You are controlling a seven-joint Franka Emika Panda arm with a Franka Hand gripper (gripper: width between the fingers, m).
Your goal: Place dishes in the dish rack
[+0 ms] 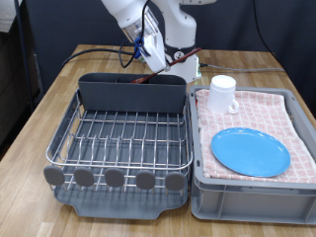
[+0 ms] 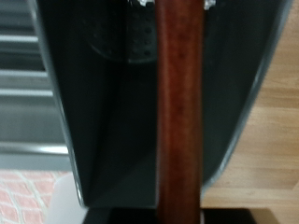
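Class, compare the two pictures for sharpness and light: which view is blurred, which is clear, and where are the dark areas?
Exterior view: evenly lit and fairly sharp; the plate, mug and dish rack read clearly, with black backdrop behind. Wrist view: soft and out of focus; the wooden spoon fills the centre as a blurred brown band against the rack's dark grey compartment.

Even, fairly bright overhead light fills the exterior view, leaving soft shadows under the silver wire dish rack (image 1: pixel 123 138) and slight sheen on the flat round light-blue plate (image 1: pixel 251 151). The wrist view is dim and blurred; the reddish-brown wooden spoon handle (image 2: pixel 178 112) looms out of focus.
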